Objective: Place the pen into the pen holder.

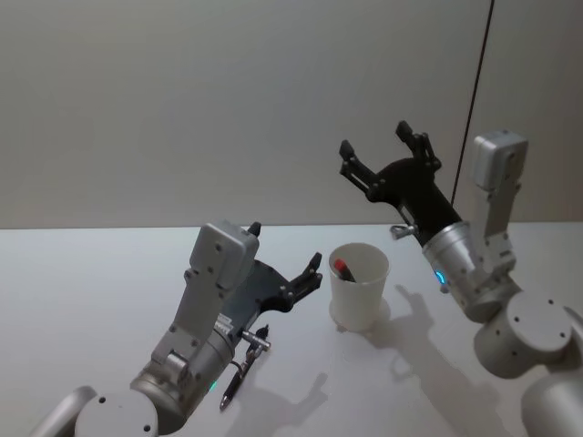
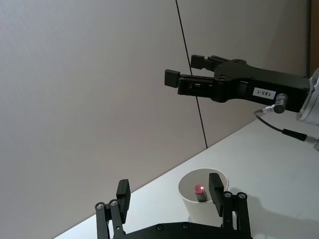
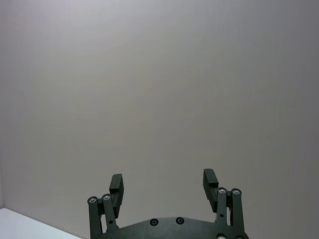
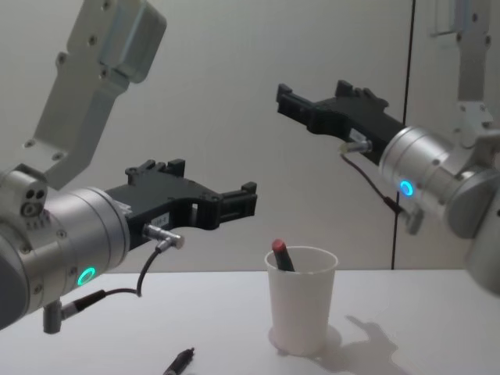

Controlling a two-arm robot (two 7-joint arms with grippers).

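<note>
1. The cup (image 1: pixel 360 289) stands on the table (image 1: pixel 91 291) with a red-tipped pen (image 1: pixel 342 268) inside it.
2. A dark pen (image 1: pixel 235 382) lies on the table by the left arm (image 1: pixel 196 337).
3. The left gripper (image 1: pixel 285 248) hovers wide and empty beside the cup.
4. The right gripper (image 1: pixel 373 141), wide and empty, is raised above it.

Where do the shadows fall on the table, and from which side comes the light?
Head view: the pen holder throws a soft shadow onto the table toward the robot's right, so the light likely comes from the left. Chest view: the same shadow lies right of its base. Right wrist view: an evenly lit wall.
</note>
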